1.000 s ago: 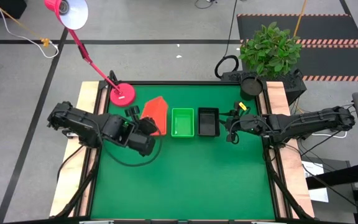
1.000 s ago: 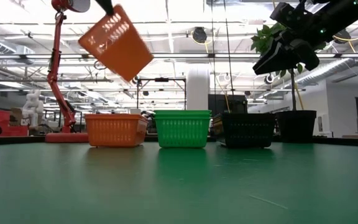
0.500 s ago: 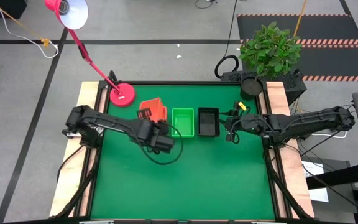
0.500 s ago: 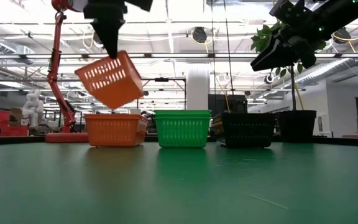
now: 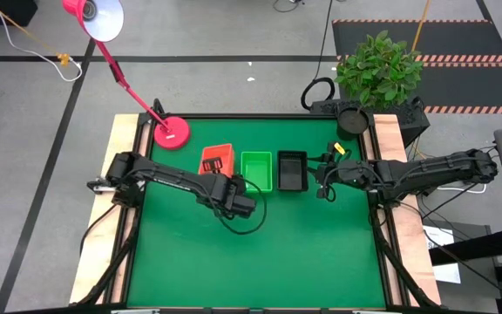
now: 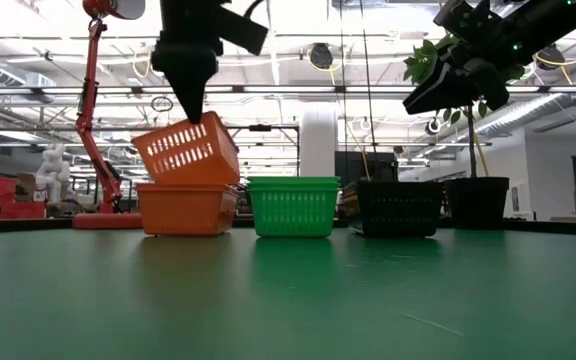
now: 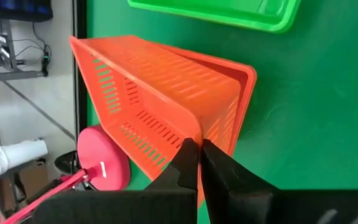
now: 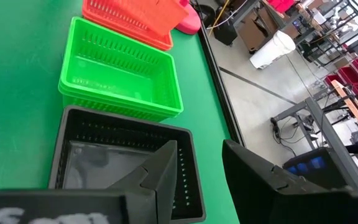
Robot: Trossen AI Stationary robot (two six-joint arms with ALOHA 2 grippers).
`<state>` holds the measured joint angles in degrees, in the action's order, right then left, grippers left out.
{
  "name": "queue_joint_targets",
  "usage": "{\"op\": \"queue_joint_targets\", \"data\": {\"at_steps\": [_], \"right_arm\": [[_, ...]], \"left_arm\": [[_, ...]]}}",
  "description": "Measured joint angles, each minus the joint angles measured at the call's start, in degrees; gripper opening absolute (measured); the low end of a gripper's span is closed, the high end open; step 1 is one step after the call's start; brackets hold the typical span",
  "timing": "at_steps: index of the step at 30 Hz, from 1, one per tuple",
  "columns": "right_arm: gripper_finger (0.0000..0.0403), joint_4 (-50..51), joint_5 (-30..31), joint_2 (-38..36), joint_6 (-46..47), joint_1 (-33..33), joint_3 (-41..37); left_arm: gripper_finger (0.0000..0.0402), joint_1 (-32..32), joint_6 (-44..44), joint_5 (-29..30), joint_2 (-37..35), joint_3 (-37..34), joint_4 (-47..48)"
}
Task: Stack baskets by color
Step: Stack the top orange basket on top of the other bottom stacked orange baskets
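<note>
Three stacks of baskets stand in a row at the table's far side: orange (image 6: 186, 208), green (image 5: 256, 170) and black (image 5: 292, 170). Another orange basket (image 6: 188, 150) hangs tilted just over the orange stack, its lower edge at the stack's rim; whether they touch, I cannot tell. My left gripper (image 6: 194, 108) is shut on this basket from above. My right gripper (image 5: 323, 177) hovers open, high beside the black stack's right side, with nothing between its fingers (image 8: 160, 168). My left gripper pinches the upper rim of the tilted orange basket at a corner (image 7: 196, 133), the thin wall between its two fingers. The fingers slant down at it from the table's near side. The basket hangs tilted below them, over the orange stack (image 7: 241, 93).
A pink lamp base (image 5: 172, 133) stands at the far left corner, close behind the orange stack, its red stem rising leftward. A potted plant (image 5: 377, 70) and a dark round thing sit beyond the far right corner. Bare green mat (image 5: 260, 253) fills the table's near half.
My left gripper has come down and toward the table's right, carrying the orange basket from high above down to the orange stack. The basket has tipped from steeply slanted to nearer level. My right gripper has kept still.
</note>
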<state>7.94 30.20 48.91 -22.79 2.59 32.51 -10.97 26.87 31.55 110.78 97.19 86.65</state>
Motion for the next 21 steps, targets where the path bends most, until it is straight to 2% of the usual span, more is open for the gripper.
{"op": "queue_joint_targets", "data": {"at_steps": [14,21], "right_arm": [[0.0125,0.02,0.0,0.01,0.0,0.01,0.0],[0.0125,0.02,-0.03,0.0,0.0,0.01,0.0]], "left_arm": [[0.0008,1.76,1.28,0.03,1.55,-0.02,-0.1],[0.0017,2.73,-1.06,-0.58,3.05,-0.11,-0.29]]}}
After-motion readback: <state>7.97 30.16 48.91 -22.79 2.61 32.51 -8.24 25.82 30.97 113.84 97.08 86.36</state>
